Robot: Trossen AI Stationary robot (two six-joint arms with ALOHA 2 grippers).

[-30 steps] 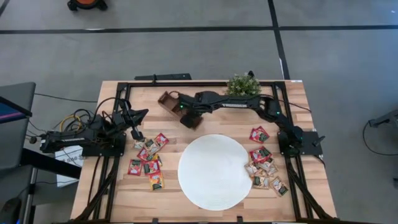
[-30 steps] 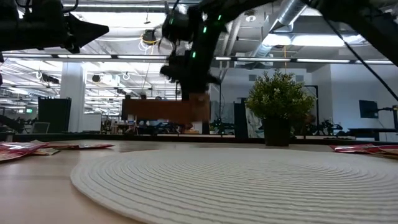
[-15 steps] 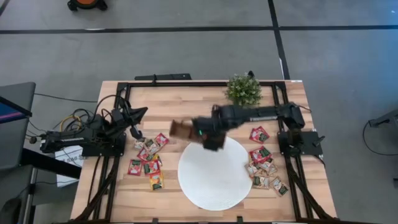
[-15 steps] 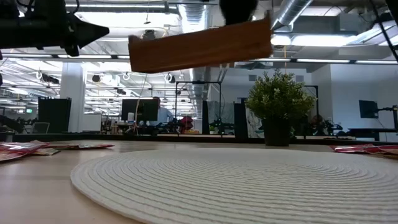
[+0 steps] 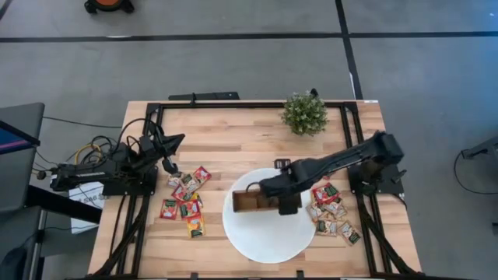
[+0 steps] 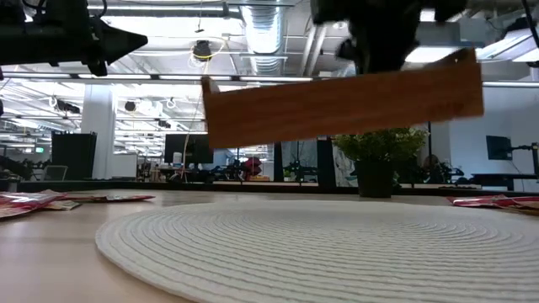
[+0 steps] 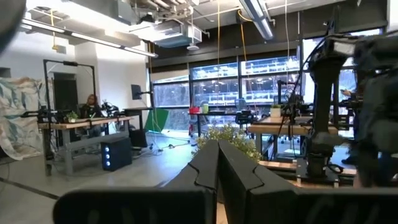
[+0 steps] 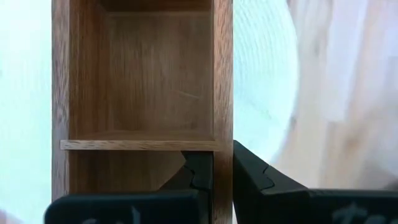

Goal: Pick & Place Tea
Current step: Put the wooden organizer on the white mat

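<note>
The narrow brown wooden box (image 5: 253, 201) hangs over the white disc (image 5: 264, 237), carried by my right gripper (image 5: 282, 201), which is shut on it. In the low view the box (image 6: 341, 105) floats above the disc (image 6: 295, 244), slightly tilted. Its compartments seen in the right wrist view hold nothing. Tea sachets lie flat on the table in two clusters, one left of the disc (image 5: 185, 198) and one right of it (image 5: 331, 210). My left gripper (image 5: 177, 141) waits shut at the left side, above the table. My right gripper pinches one long side wall (image 8: 222, 124) of the box near its right end. One finger (image 8: 198, 171) is inside the end compartment and the other (image 8: 250, 174) is outside the wall. The fingers point down from above. The box is lifted clear of the disc, open side up, a little tilted.
A small green plant (image 5: 305, 113) stands near the far edge. A black frame (image 5: 233, 105) runs along the table's far side and down both sides by the arm bases. Bare wood (image 5: 233, 140) lies between the disc and the far edge.
My right gripper has carried the box from the far side of the table, left of the plant, toward the near edge and somewhat right, until it hangs over the white disc. The box has turned about on the way. The left arm has kept still.
</note>
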